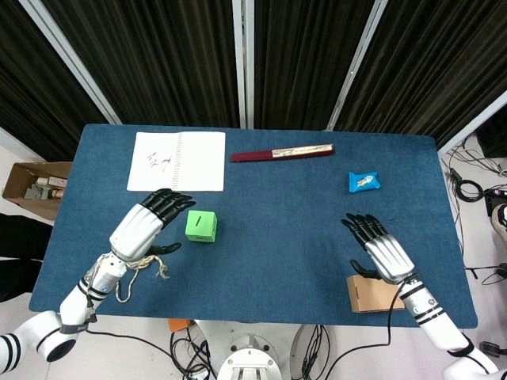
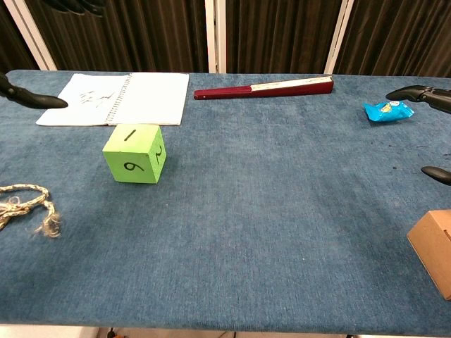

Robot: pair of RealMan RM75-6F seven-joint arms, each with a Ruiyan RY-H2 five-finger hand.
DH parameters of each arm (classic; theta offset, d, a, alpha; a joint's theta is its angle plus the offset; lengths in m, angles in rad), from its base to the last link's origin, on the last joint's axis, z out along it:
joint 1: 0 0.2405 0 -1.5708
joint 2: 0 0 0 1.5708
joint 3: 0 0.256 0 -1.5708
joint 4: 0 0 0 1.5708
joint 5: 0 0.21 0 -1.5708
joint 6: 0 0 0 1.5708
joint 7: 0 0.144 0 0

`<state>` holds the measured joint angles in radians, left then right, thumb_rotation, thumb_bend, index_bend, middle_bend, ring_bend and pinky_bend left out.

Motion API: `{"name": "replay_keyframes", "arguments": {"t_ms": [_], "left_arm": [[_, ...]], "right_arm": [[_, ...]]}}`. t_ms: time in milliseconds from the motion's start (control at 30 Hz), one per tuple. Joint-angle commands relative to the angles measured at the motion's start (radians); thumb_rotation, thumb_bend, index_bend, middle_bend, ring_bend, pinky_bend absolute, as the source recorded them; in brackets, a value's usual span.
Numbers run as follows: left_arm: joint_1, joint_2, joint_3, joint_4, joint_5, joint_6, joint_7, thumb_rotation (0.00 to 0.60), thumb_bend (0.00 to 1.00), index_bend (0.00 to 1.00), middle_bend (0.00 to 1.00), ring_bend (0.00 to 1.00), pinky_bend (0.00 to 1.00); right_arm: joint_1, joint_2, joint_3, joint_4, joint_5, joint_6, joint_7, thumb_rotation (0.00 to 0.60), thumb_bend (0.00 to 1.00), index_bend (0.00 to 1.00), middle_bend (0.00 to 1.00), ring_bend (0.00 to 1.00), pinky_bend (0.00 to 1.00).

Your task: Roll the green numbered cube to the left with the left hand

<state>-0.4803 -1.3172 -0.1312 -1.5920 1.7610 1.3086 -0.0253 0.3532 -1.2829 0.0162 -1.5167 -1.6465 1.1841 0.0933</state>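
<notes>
The green numbered cube (image 1: 201,226) (image 2: 134,153) stands on the blue table, left of centre, with a 1 on top and a 6 on its near face. My left hand (image 1: 149,222) hovers just left of the cube, fingers spread and stretched toward it, holding nothing; only its dark thumb and fingertips show in the chest view. My right hand (image 1: 379,247) floats open over the table's right side, far from the cube; its fingertips (image 2: 423,93) poke in at the right edge of the chest view.
A knotted rope (image 1: 146,269) (image 2: 28,204) lies under my left wrist. An open notebook (image 1: 177,161) and a closed red fan (image 1: 282,153) lie at the back. A blue snack packet (image 1: 364,181) is back right. A cardboard box (image 1: 372,294) sits beneath my right wrist.
</notes>
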Motion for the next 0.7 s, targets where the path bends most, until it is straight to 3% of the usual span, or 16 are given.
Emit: {"name": "replay_keyframes", "arguments": {"t_ms": [33, 333, 433, 500, 700], "left_arm": [[-0.008, -0.003, 0.005, 0.007, -0.008, -0.006, -0.004, 0.600, 0.03, 0.18, 0.18, 0.17, 0.18], [-0.037, -0.007, 0.016, 0.028, -0.045, -0.046, -0.009, 0.600, 0.03, 0.18, 0.18, 0.17, 0.18], [-0.055, 0.001, 0.008, 0.035, -0.086, -0.088, -0.003, 0.600, 0.03, 0.19, 0.25, 0.21, 0.20], [-0.077, 0.013, -0.003, 0.029, -0.125, -0.138, 0.008, 0.600, 0.04, 0.20, 0.41, 0.35, 0.32], [-0.180, 0.067, -0.028, -0.020, -0.213, -0.335, 0.071, 0.600, 0.19, 0.20, 0.67, 0.65, 0.76]], "right_arm": [[-0.001, -0.001, -0.001, 0.004, 0.006, 0.006, 0.004, 0.600, 0.31, 0.00, 0.03, 0.00, 0.00], [-0.017, 0.024, -0.009, 0.003, 0.004, 0.058, 0.013, 0.600, 0.31, 0.00, 0.04, 0.00, 0.00], [-0.038, 0.071, -0.013, -0.023, -0.006, 0.107, 0.023, 0.600, 0.31, 0.00, 0.04, 0.00, 0.00], [-0.059, 0.115, -0.012, -0.047, -0.004, 0.145, 0.018, 0.600, 0.31, 0.00, 0.05, 0.00, 0.00], [-0.129, 0.212, 0.005, -0.118, 0.027, 0.258, -0.032, 0.600, 0.31, 0.00, 0.05, 0.00, 0.00]]}}
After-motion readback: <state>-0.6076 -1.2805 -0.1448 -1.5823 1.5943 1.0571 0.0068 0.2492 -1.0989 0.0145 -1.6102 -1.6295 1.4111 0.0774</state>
